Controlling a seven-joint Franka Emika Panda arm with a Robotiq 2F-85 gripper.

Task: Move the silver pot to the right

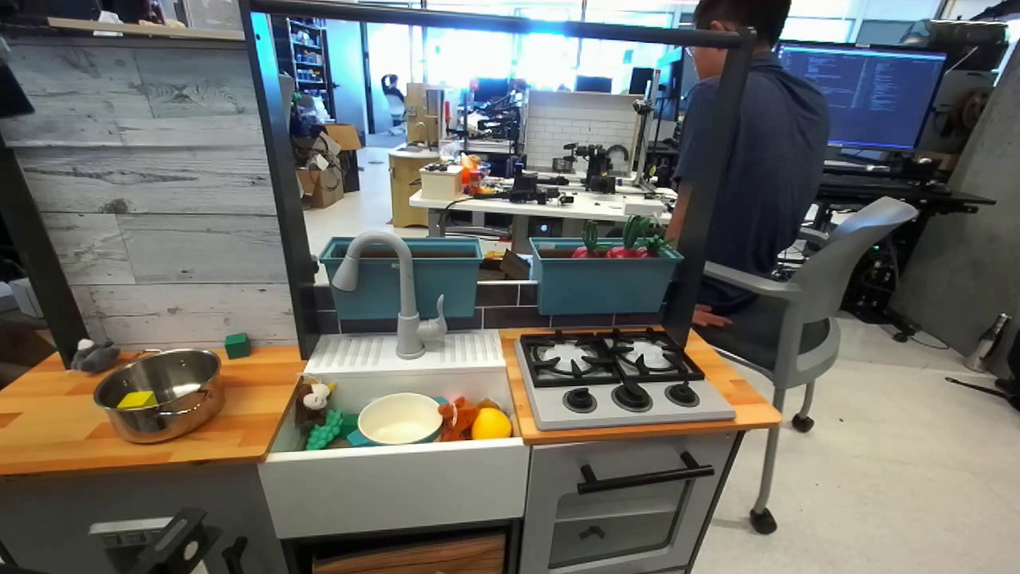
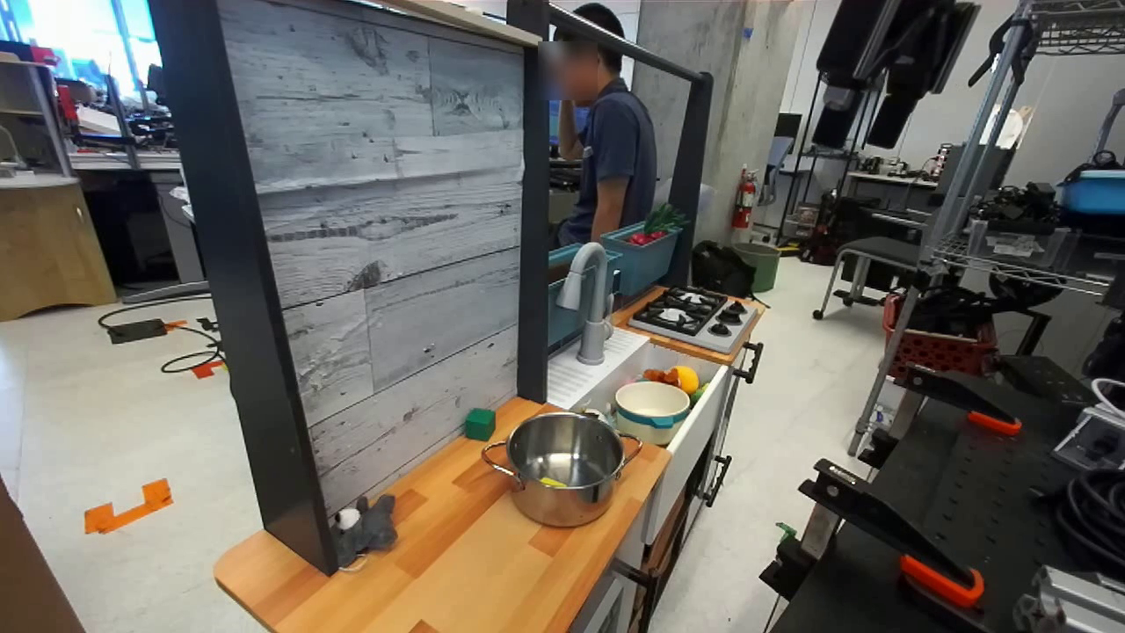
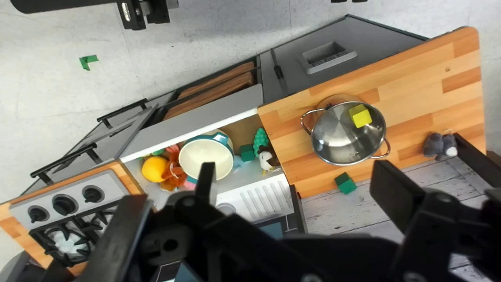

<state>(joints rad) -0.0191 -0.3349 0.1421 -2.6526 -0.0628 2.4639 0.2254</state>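
The silver pot [image 1: 187, 413] stands upright on the wooden counter left of the sink in an exterior view. It has two loop handles and a yellow block [image 1: 137, 399] inside. It also shows in an exterior view [image 2: 565, 507] and in the wrist view [image 3: 338, 147], where the yellow block [image 3: 360, 116] lies inside near its rim. My gripper [image 3: 292, 172] is open, with its two fingers wide apart and nothing between them. In the wrist view it appears well above the counter, and the pot lies beyond the right finger's tip, apart from it.
The sink [image 1: 394, 486] holds a cream pot [image 1: 400, 419] and several toys. A grey faucet [image 1: 408, 319] rises behind it. A stove [image 1: 629, 399] is at the right. A green block [image 1: 237, 345] and a grey plush toy [image 1: 96, 356] sit behind the silver pot. A person [image 1: 753, 159] sits behind.
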